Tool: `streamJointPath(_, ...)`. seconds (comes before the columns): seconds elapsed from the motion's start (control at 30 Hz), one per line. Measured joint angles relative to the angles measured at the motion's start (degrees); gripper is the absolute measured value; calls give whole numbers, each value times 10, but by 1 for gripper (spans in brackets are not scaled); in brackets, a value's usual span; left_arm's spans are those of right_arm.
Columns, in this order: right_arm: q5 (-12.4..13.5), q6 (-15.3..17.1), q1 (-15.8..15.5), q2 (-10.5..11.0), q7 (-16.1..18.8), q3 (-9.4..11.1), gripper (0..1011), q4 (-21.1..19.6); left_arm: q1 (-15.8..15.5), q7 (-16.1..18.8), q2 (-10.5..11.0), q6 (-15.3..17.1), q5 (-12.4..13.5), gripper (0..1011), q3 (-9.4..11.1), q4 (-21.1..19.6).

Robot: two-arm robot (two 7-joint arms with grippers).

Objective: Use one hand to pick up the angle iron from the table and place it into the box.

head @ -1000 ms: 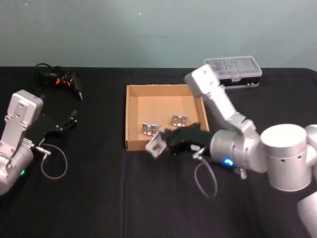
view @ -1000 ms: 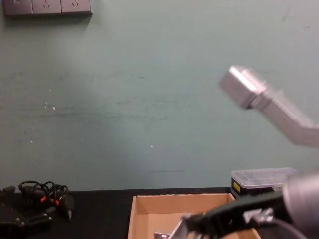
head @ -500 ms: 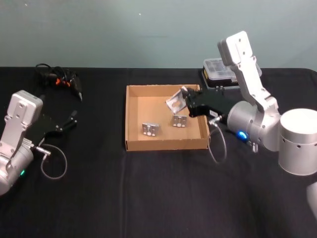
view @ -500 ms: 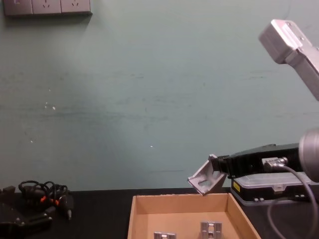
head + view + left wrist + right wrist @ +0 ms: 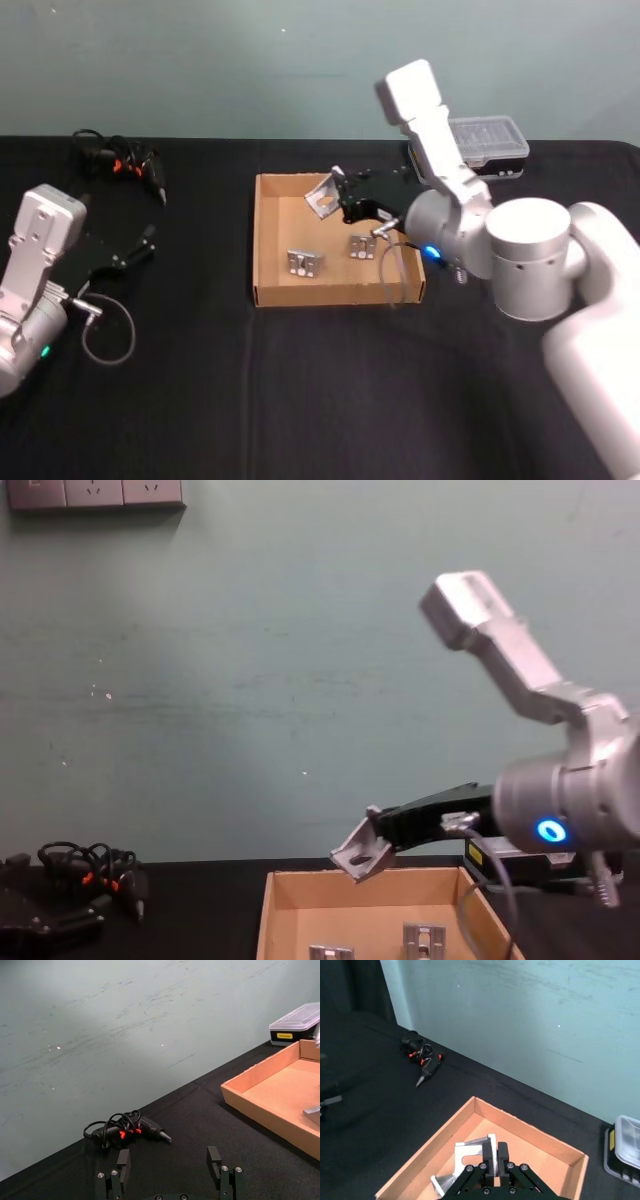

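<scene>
The right tool [image 5: 340,198] is clamped on the angle iron [image 5: 322,195], holding it tilted in the air above the far edge of the cardboard box [image 5: 268,240]. Two more angle irons [image 5: 305,262] lie on the box floor near its front wall. The left tool [image 5: 170,1169], fingers spread and empty, sits parked over the tabletop [image 5: 200,380] by its left edge.

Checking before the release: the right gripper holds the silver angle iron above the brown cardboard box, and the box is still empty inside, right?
Not quite. The right gripper does hold the silver angle iron above the shallow brown cardboard box, but the box is not empty: two small silver angle irons already lie on its floor, as the head view shows.
</scene>
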Motion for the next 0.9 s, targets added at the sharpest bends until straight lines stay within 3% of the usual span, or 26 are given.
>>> streamJointPath(0.37, -43, -18, 49, -38, -14, -23, 57, 99, 0, 0, 0, 0, 0, 1000, 0, 0)
streamJointPath(0.9, -82, -23, 73, -57, -16, -35, 57, 168, 0, 0, 0, 0, 0, 1000, 0, 0)
